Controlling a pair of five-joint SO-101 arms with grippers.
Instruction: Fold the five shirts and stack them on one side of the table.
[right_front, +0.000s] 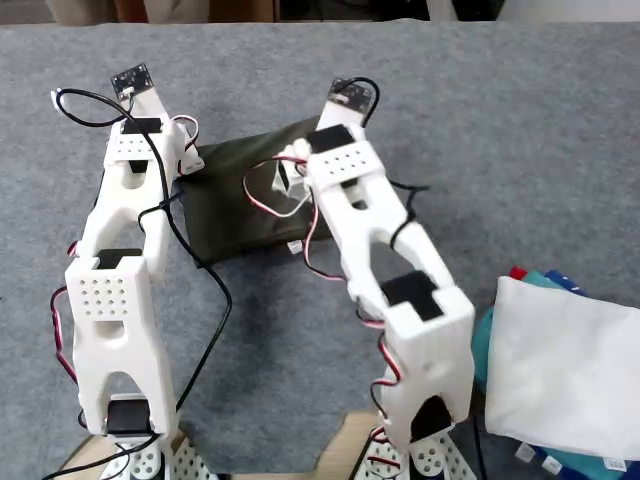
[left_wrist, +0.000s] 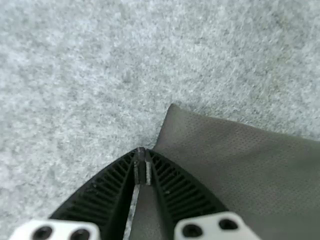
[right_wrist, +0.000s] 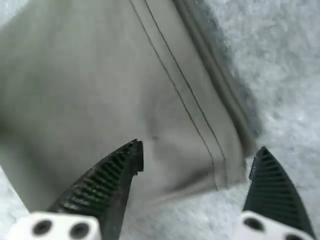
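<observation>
The dark olive shirt (right_front: 235, 205) lay on the grey table (right_front: 500, 120), toward the far side and left of centre, folded down to a compact rectangle by the look of it. The left gripper (left_wrist: 141, 162) sat at the shirt's left edge, just beside a corner, its jaws pressed together. Whether any cloth was caught between them I could not tell. The right gripper (right_wrist: 199, 150) hung over the stitched hem near another corner, jaws spread wide and holding nothing. Off at the near right lay the stack of folded shirts (right_front: 570, 360), a white one on top, well apart from the olive one.

To my eye this was a last fold or the pickup toward the stack. To do it well, the right jaws should come straight down astride the hem and take every layer, not just the top one. Both arms ought then to lift together and level, so the fold does not spill open on the way across.
</observation>
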